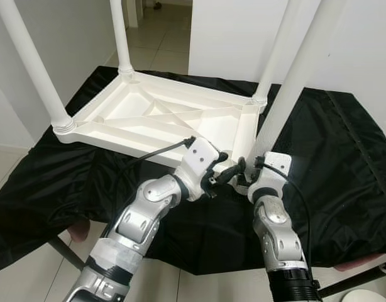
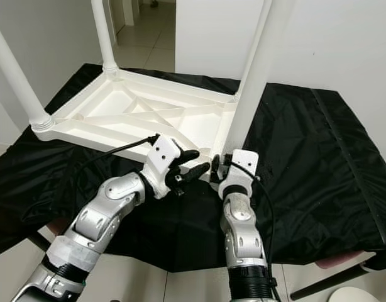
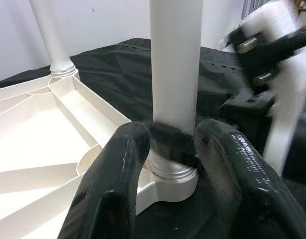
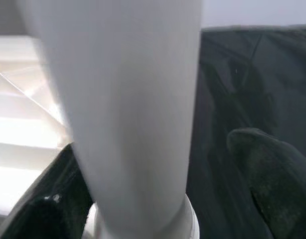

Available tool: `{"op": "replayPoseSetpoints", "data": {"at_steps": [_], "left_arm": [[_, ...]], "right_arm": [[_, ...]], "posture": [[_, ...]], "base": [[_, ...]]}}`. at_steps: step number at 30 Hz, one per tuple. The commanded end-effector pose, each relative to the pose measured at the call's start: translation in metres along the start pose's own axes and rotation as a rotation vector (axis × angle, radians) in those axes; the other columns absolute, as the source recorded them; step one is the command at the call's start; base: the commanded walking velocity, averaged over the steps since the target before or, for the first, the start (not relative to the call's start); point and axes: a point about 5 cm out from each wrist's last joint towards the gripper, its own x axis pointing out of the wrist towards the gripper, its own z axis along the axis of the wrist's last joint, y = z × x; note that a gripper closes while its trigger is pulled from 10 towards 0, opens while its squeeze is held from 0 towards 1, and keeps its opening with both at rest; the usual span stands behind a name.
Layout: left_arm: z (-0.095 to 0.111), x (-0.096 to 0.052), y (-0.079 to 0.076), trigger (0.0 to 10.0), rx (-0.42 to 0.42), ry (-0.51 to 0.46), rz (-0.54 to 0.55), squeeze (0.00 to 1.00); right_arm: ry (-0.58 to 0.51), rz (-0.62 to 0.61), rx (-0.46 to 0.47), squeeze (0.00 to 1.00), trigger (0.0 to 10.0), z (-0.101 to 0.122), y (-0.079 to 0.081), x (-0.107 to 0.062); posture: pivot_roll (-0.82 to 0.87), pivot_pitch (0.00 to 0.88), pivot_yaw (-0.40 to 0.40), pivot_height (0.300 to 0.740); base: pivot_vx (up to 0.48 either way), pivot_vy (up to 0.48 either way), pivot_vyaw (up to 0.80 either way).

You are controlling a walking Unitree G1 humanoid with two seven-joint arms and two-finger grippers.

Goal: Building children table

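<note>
At lower centre, my left gripper [image 2: 196, 165] reaches in with forearm angled up-right, jaws spread just short of the near white leg [image 2: 246, 107]. My right gripper [image 2: 219, 168] rises vertically beside it, jaws spread around that leg, above the upturned table [image 2: 127, 113] on the black-draped surface [image 2: 319, 163].

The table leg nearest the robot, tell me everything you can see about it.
The table leg is a smooth white tube, plastic by its look, standing upright in a ringed collar at the near corner of the upturned white tabletop, which lies on a black cloth. The left hand has its fingers apart to the left of the leg's base. The right hand straddles the leg just above the collar.
</note>
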Motion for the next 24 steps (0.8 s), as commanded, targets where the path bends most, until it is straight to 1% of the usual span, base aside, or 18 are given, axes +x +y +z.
{"op": "replayPoseSetpoints", "data": {"at_steps": [1, 2, 6, 7, 8, 9, 10, 13, 14, 15, 17, 18, 19, 20, 21, 22, 23, 24], "left_arm": [[0.001, 0.000, 0.003, 10.0, 0.002, 0.003, 0.021, 0.00], [0.001, 0.000, 0.003, 10.0, 0.002, 0.003, 0.021, 0.00], [0.001, 0.001, 0.003, 10.0, -0.016, -0.005, 0.020, 0.00], [0.001, 0.001, 0.003, 10.0, -0.016, -0.005, 0.020, 0.00], [0.003, 0.002, 0.005, 10.0, -0.019, -0.015, 0.035, 0.00], [0.003, 0.002, 0.005, 10.0, -0.019, -0.015, 0.035, 0.00], [0.005, 0.001, 0.009, 10.0, -0.015, -0.031, 0.063, 0.00], [0.005, 0.001, 0.009, 10.0, -0.015, -0.031, 0.063, 0.00], [0.010, 0.001, 0.018, 10.0, -0.029, -0.055, 0.112, 0.00], [0.015, -0.001, 0.027, 10.0, -0.036, -0.077, 0.153, 0.00], [0.015, -0.001, 0.027, 10.0, -0.036, -0.077, 0.153, 0.00], [0.021, -0.003, 0.036, 10.0, -0.041, -0.100, 0.191, 0.00], [0.027, -0.006, 0.044, 10.0, -0.039, -0.120, 0.224, 0.00], [0.027, -0.006, 0.044, 10.0, -0.039, -0.120, 0.224, 0.00], [0.030, -0.007, 0.048, 10.0, -0.035, -0.131, 0.243, 0.00], [0.034, -0.010, 0.054, 10.0, -0.032, -0.148, 0.279, 0.00], [0.038, -0.013, 0.060, 10.0, -0.033, -0.164, 0.326, 0.00], [0.038, -0.013, 0.060, 10.0, -0.033, -0.164, 0.326, 0.00]], "right_arm": [[-0.061, 0.024, 0.007, 0.00, 10.0, 0.006, 0.003, -0.008], [-0.061, 0.024, 0.007, 0.00, 10.0, 0.006, 0.003, -0.008], [-0.103, 0.058, -0.010, 0.00, 10.0, 0.008, 0.003, -0.021], [-0.103, 0.058, -0.010, 0.00, 10.0, 0.008, 0.003, -0.021], [-0.092, 0.079, -0.023, 0.00, 10.0, 0.002, 0.001, -0.032], [-0.092, 0.079, -0.023, 0.00, 10.0, 0.002, 0.001, -0.032], [-0.081, 0.102, -0.049, 0.00, 10.0, -0.003, -0.002, -0.043], [-0.081, 0.102, -0.049, 0.00, 10.0, -0.003, -0.002, -0.043], [-0.068, 0.121, -0.066, 0.00, 6.8, -0.008, -0.004, -0.052], [-0.056, 0.146, -0.075, 0.00, 0.0, -0.012, -0.006, -0.058], [-0.056, 0.146, -0.075, 0.00, 0.0, -0.012, -0.006, -0.058], [-0.044, 0.168, -0.083, 0.00, 0.0, -0.016, -0.007, -0.062], [-0.030, 0.205, -0.083, 0.00, 0.5, -0.019, -0.006, -0.063], [-0.030, 0.205, -0.083, 0.00, 0.5, -0.019, -0.006, -0.063], [-0.023, 0.230, -0.083, 0.00, 0.5, -0.021, -0.004, -0.064], [-0.015, 0.264, -0.084, 0.00, 10.0, -0.023, -0.001, -0.063], [-0.009, 0.300, -0.087, 0.00, 10.0, -0.025, 0.004, -0.062], [-0.009, 0.300, -0.087, 0.00, 10.0, -0.025, 0.004, -0.062]], "posture": [[0.00, 0.028, -0.019, 0.740], [0.00, 0.028, -0.019, 0.740], [-0.02, 0.037, -0.007, 0.740], [-0.02, 0.037, -0.007, 0.740], [-0.02, 0.037, -0.006, 0.740], [-0.02, 0.037, -0.006, 0.740], [-0.02, 0.038, -0.008, 0.740], [-0.02, 0.038, -0.008, 0.740], [-0.02, 0.038, -0.007, 0.740], [-0.02, 0.039, -0.013, 0.740], [-0.02, 0.039, -0.013, 0.740], [-0.02, 0.040, -0.015, 0.740], [-0.01, 0.041, -0.016, 0.740], [-0.01, 0.041, -0.016, 0.740], [-0.01, 0.042, -0.018, 0.740], [0.00, 0.041, -0.019, 0.740], [0.00, 0.041, -0.021, 0.740], [0.00, 0.041, -0.021, 0.740]], "base": [[0.000, 0.000, 0.00], [0.000, 0.000, 0.00], [0.000, 0.000, 0.00], [0.000, 0.000, 0.00], [0.000, 0.000, 0.00], [0.000, 0.000, 0.00], [0.000, 0.000, 0.00], [0.000, 0.000, 0.00], [0.000, 0.000, 0.00], [0.000, 0.000, 0.00], [0.000, 0.000, 0.00], [0.000, 0.000, 0.00], [0.000, 0.000, 0.00], [0.000, 0.000, 0.00], [0.000, 0.000, 0.00], [0.000, 0.000, 0.00], [0.000, 0.000, 0.00], [0.000, 0.000, 0.00]]}}
